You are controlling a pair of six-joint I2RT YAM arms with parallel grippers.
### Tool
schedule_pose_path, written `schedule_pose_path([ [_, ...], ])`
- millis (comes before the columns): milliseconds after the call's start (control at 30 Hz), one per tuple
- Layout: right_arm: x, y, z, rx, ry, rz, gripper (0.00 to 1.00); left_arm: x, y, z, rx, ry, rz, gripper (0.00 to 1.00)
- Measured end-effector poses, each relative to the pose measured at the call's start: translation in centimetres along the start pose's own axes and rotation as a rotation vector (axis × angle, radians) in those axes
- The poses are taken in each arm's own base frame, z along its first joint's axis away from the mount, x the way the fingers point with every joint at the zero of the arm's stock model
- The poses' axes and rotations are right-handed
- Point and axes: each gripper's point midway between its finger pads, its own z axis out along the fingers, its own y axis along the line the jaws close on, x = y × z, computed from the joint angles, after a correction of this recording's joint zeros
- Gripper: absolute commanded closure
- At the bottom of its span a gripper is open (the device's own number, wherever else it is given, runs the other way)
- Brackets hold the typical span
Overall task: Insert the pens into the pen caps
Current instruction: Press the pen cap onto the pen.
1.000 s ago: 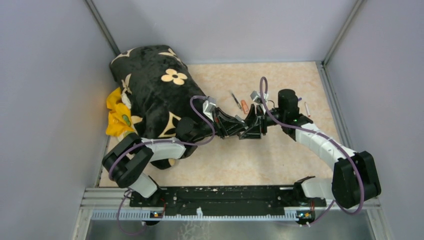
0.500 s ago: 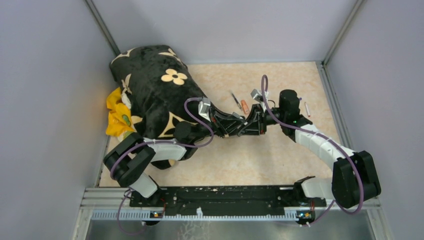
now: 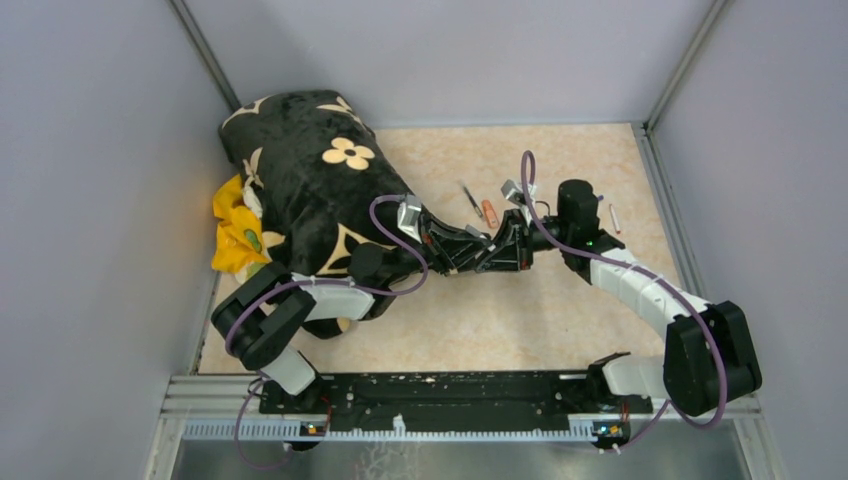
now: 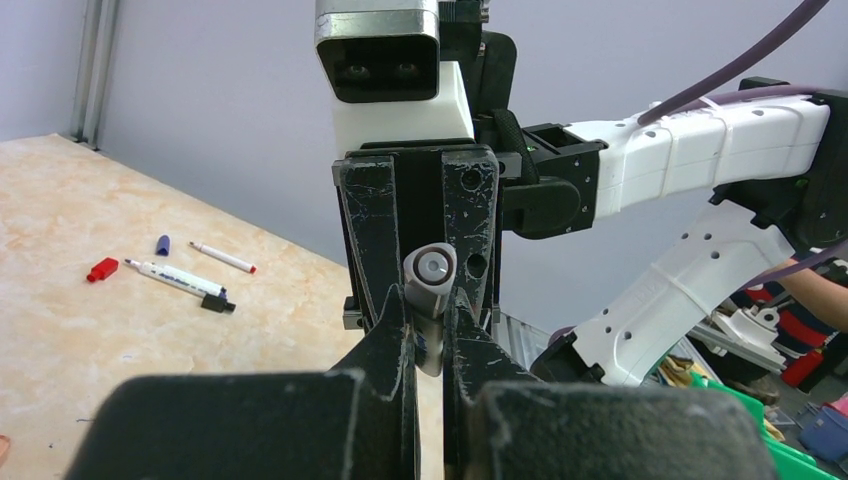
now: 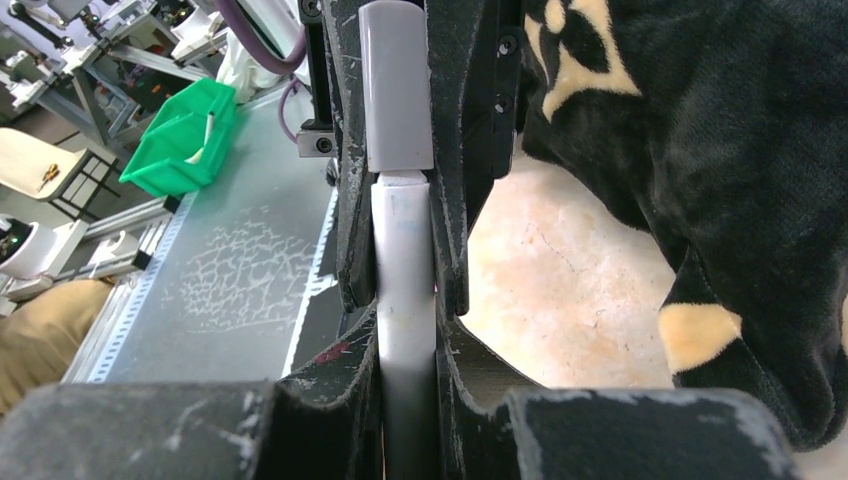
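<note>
Mid-table, my two grippers meet tip to tip. My left gripper is shut on a greyish pen cap, seen end-on in the left wrist view. My right gripper is shut on a white pen barrel, whose end butts against the cap, in line with it. On the table lie a red cap, a blue cap, a white marker with a red tip and a white marker beside a black cap. An orange marker and a thin dark pen lie behind the grippers.
A black plush bag with cream flower patterns fills the left of the table, close to my left arm. A yellow cloth sits at the bag's left. Grey walls enclose the table on three sides. A small white pen lies at the right.
My right gripper's jaws have closed onto the white pen barrel. Both grippers have barely moved.
</note>
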Motion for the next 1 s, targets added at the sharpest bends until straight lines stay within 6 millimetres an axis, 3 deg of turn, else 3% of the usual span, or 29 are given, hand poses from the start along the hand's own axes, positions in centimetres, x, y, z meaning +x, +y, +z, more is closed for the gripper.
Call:
schedule_pose_path([
  [67, 0.0, 0.0, 0.0, -0.001, 0.001, -0.002, 1.0, 0.0, 0.0, 0.0, 0.001, 0.001, -0.001, 1.0],
  [233, 0.1, 0.0, 0.0, -0.002, 0.003, 0.001, 1.0, 0.1, -0.1, 0.0, 0.005, 0.005, -0.003, 0.96],
  [533, 0.3, 0.5, 0.0, -0.029, 0.008, 0.0, 1.0, 0.6, 0.0, -0.1, 0.003, 0.027, -0.006, 0.51],
  [767, 0.3, 0.8, -0.1, -0.049, 0.011, -0.003, 1.0, 1.2, 0.0, -1.0, -0.021, 0.071, 0.004, 0.27],
  [933, 0.4, 1.0, -0.1, -0.06, 0.013, -0.009, 1.0, 0.4, -1.0, -2.1, -0.017, 0.068, 0.064, 0.05],
  [1000, 0.6, 1.0, -0.1, -0.062, 0.017, -0.007, 1.0, -0.2, -1.5, -2.4, -0.013, 0.061, 0.102, 0.01],
])
